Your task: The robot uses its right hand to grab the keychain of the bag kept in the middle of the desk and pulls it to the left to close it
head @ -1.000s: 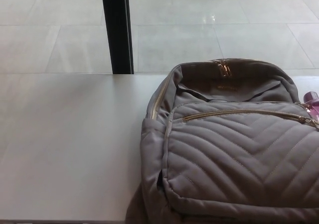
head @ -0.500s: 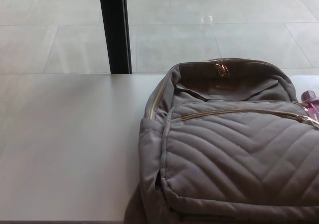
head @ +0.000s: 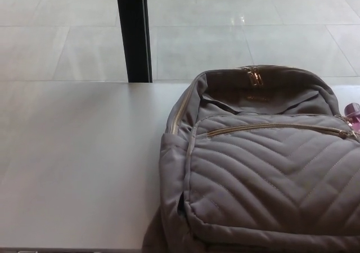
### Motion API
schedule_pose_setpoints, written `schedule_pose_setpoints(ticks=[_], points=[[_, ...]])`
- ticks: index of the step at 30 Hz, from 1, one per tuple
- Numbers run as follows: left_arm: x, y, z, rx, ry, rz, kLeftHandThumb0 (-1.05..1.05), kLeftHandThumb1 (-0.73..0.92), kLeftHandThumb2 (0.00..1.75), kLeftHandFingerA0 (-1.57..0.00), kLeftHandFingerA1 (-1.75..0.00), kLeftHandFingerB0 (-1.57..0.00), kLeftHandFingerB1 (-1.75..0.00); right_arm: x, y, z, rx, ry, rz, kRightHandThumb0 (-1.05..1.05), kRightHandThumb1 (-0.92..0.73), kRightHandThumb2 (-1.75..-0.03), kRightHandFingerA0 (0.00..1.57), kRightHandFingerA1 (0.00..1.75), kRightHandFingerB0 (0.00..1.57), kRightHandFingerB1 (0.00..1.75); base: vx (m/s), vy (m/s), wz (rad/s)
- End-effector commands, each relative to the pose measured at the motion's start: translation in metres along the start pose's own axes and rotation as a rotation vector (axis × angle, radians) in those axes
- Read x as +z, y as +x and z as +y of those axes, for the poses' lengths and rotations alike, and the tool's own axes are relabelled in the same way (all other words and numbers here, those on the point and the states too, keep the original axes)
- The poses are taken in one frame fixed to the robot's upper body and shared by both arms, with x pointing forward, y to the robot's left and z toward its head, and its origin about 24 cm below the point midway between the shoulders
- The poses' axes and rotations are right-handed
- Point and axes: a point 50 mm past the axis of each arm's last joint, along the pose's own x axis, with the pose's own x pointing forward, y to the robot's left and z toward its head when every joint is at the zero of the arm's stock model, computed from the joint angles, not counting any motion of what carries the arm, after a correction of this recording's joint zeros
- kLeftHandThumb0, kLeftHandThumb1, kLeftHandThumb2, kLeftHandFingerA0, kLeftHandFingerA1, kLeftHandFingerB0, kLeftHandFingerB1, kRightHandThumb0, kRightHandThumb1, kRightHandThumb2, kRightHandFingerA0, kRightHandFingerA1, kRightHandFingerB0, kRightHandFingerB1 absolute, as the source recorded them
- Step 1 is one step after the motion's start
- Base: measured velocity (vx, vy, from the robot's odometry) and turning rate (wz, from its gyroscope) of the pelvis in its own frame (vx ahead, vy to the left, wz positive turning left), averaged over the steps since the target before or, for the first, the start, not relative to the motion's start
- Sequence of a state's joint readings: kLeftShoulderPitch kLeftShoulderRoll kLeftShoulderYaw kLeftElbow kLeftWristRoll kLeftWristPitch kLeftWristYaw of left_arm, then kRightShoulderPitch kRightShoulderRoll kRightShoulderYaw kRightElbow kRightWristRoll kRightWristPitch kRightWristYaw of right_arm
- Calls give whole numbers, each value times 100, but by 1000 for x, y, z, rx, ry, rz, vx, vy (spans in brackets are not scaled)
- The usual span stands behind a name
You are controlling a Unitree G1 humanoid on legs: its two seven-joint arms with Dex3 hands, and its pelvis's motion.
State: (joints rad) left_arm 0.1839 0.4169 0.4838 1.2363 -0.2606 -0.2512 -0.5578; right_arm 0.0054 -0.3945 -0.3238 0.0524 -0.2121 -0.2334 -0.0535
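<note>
Head view. Looking down on a pale desk (head: 79,168), with a grey quilted bag (head: 264,174) lying flat on its right part and running off the picture at the right and bottom edges. Beyond the desk, looking onto a light tiled floor (head: 253,28) and a black upright post (head: 133,32) standing just behind the far edge, left of the bag.

Finding no robot hand anywhere in the picture: neither the left hand nor the right hand showing, so not telling how far either is opened or whether anything is held. Seeing nothing gripping the bag.

Tracing the gold front zipper (head: 275,127) across the quilted pocket: running almost straight from left to right, dipping a little toward the right end. Spotting the keychain (head: 352,111), a small pink piece, at that right end, just beside the bag's right shoulder and cut partly by the picture's edge; too small for telling its shape. Noting a second gold pull (head: 253,76) at the top middle of the bag, well apart from the pink one.

Judging the coming move: reaching in from the right, the keychain lying on the robot's right side and so nearer the right hand than the left. Pulling along the zipper's long axis, from the right end toward the left, keeping to that slightly rising line rather than dragging across it. Judging the task as just begun, with the approach under way and the grasp ahead.
</note>
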Motion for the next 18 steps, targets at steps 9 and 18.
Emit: schedule_pose_setpoints(ticks=[9,18], points=[[2,-4,6,5,12,-12,-79,80,63,-45,-66,-36,-44,17,19,13,50,75,-7,-4,-53,-114,87,175,73,159,0,0,0],[5,-2,4,4,19,-17,-79,79,65,-45,-67,-34,-45,50,45,49,196,119,-69,-15,-50,-118,120,145,101,131,0,0,0]])
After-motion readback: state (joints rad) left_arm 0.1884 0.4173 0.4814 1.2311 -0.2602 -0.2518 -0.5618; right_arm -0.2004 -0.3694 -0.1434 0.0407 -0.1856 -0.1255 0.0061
